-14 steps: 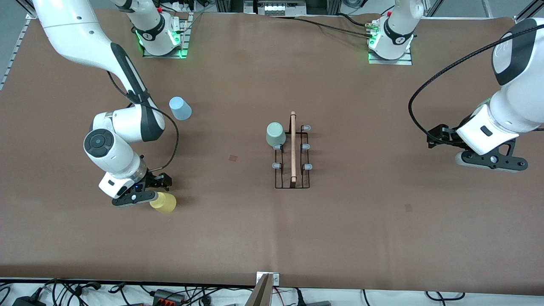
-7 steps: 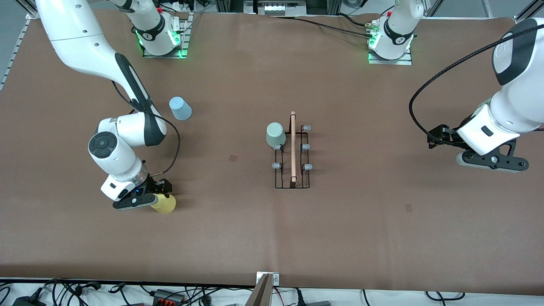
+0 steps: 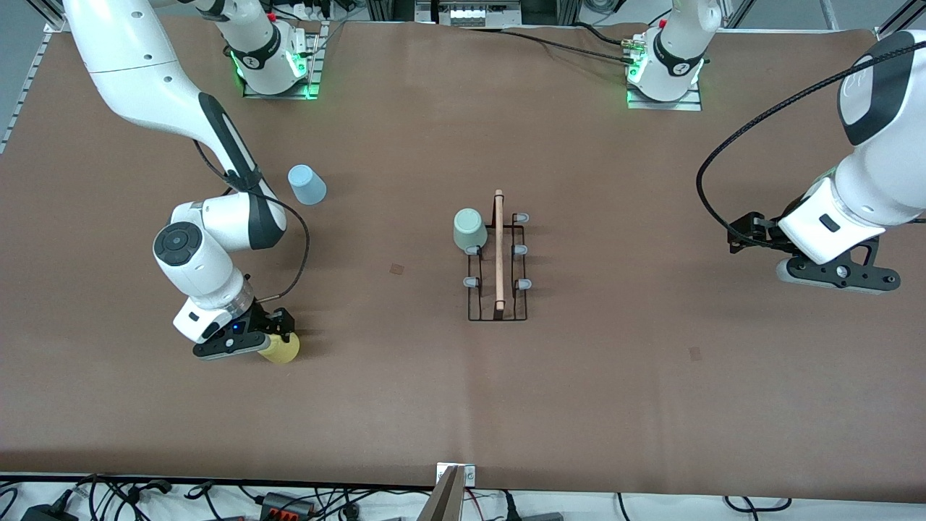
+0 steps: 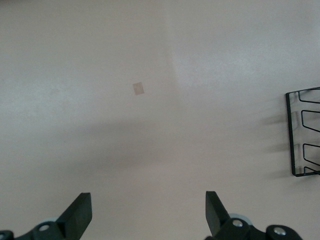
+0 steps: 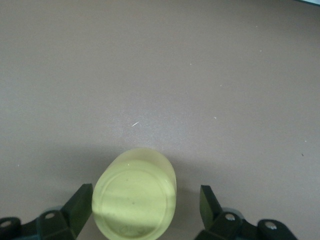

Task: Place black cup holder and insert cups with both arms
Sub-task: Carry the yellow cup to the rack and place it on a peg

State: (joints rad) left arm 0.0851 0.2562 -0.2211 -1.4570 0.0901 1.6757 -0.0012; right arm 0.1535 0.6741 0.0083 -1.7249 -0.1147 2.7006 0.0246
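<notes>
the right gripper (image 5: 140, 205) sits low with its fingers spread either side of the small yellow plastic cup (image 3: 282, 349), not yet clamped, well toward the right arm's end of the table from the black wire cup holder with a wooden rod handle (image 3: 498, 260). the pale mint green cup (image 3: 469, 229) sits upside down on one of that holder's pegs, and the light blue cup (image 3: 307, 184) stands upside down toward the right arm's end from it. the left gripper (image 4: 147, 215) waits spread wide over bare table toward the left arm's end from the holder.

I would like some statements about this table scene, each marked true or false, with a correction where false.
1. The mint green cup sits on the black cup holder. True.
2. The right pincer is around the light blue cup. False: its fingers stand on either side of the yellow cup.
3. The light blue cup stands on the table. True.
4. The left pincer holds a cup. False: it is open and empty, waiting.
</notes>
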